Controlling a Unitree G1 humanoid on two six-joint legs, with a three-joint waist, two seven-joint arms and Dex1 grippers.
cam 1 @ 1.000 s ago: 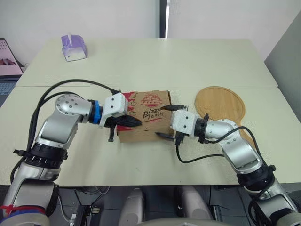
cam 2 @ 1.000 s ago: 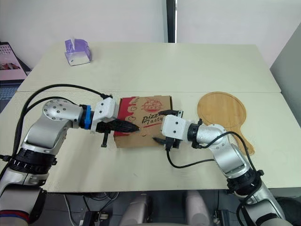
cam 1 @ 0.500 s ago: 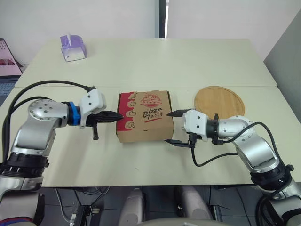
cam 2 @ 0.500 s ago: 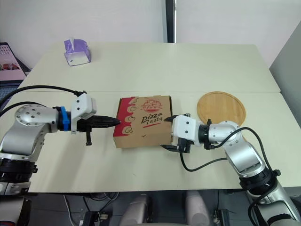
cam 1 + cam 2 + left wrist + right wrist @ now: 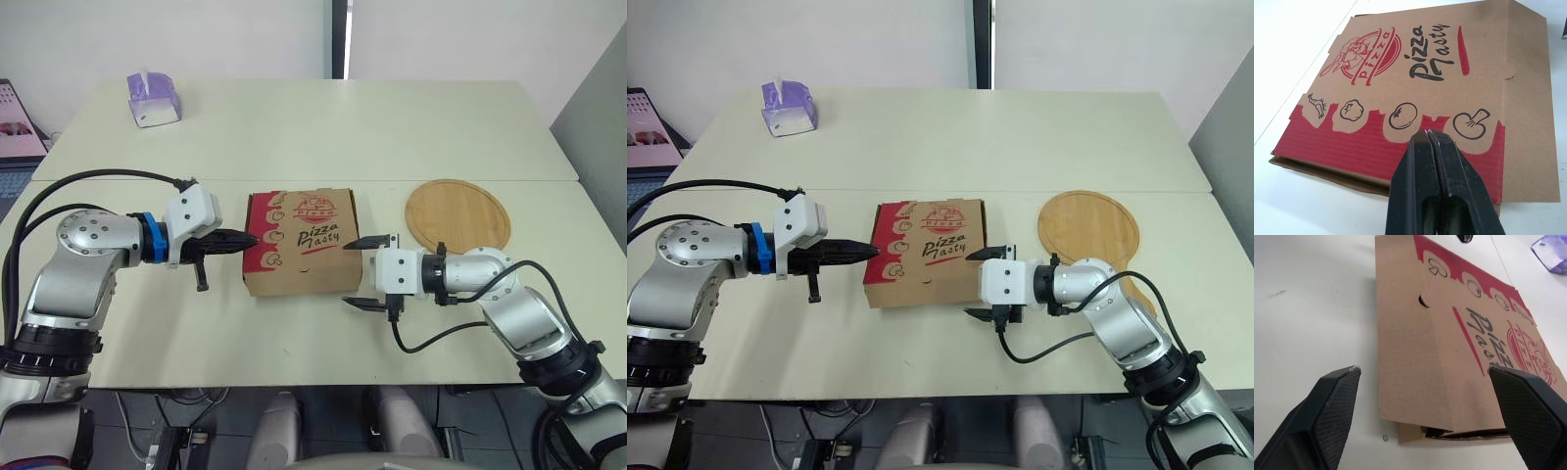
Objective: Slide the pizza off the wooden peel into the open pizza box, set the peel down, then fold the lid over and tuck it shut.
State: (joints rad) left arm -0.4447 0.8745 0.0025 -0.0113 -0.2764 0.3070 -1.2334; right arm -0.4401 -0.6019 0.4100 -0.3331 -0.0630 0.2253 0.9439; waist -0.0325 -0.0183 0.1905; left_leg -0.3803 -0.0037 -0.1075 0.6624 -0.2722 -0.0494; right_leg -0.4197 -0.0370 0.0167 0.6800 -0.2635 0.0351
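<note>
Silver-grey left arm (image 5: 93, 250) with round joint housings dotted by small screws, blue ring (image 5: 147, 237) behind a white angular wrist block (image 5: 188, 217), thin black cables (image 5: 108, 173) looping along both arms, matching silver right arm (image 5: 514, 318), black tapered fingers (image 5: 1410, 196), finely dimpled pads (image 5: 1334, 401) on the right gripper (image 5: 350, 273).

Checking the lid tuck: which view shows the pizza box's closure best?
Right wrist view: it looks low along the pizza box, showing a gap under one lid corner. Left wrist view shows its printed top; eye views, the top from above.
</note>
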